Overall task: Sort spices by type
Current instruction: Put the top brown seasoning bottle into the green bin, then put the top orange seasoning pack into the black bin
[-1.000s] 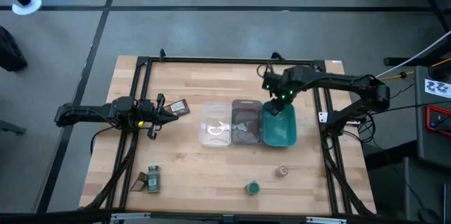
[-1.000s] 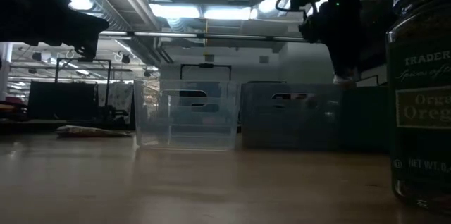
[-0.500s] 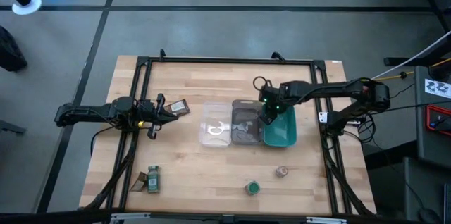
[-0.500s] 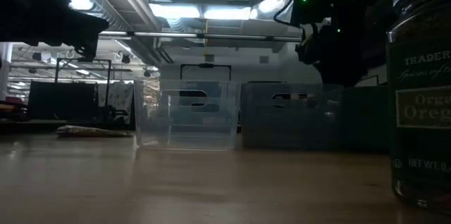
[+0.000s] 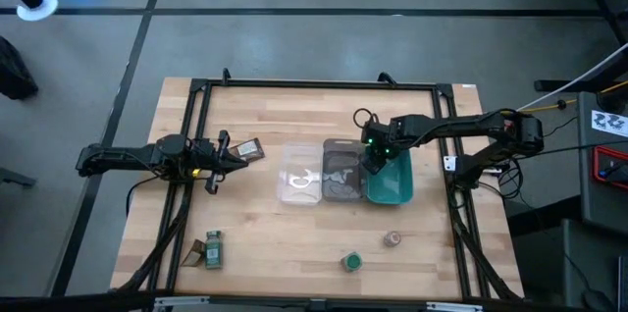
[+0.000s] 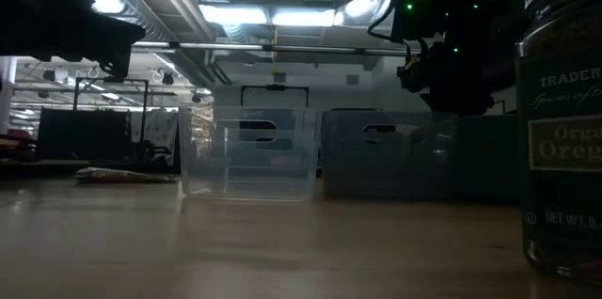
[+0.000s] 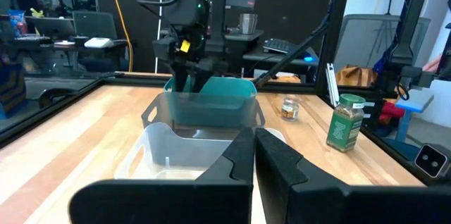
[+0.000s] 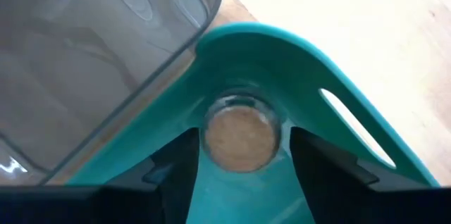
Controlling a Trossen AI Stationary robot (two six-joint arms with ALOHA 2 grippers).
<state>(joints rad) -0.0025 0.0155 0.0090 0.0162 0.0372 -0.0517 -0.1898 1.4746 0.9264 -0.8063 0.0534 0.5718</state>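
My right gripper [image 5: 373, 160] hangs open over the teal tray's [image 5: 394, 186] far corner beside the grey tray [image 5: 341, 170]. In the right wrist view its fingers stand on either side of a jar with a pinkish-brown lid [image 8: 240, 139] that sits upright in the teal tray [image 8: 352, 118], with a small gap each side. My left gripper [image 5: 231, 152] is shut and waits left of the clear tray [image 5: 302, 175]. Just beyond it one sachet [image 5: 250, 149] lies flat on the table. A second pinkish-lidded jar [image 5: 392, 239], a green-lidded jar [image 5: 350, 262], a jar lying down [image 5: 213, 249] and the other sachet [image 5: 194, 251] are near the table's near edge.
The three trays stand side by side mid-table. A black frame [image 5: 196, 91] runs around the wooden table top. In the low view the oregano jar [image 6: 560, 120] stands close to the camera on the right. Bare wood lies between the trays and the near items.
My right gripper has moved from the teal tray's far end toward the table's left and near side, and down into the tray's corner beside the grey tray. It has then stayed there for the last half second.
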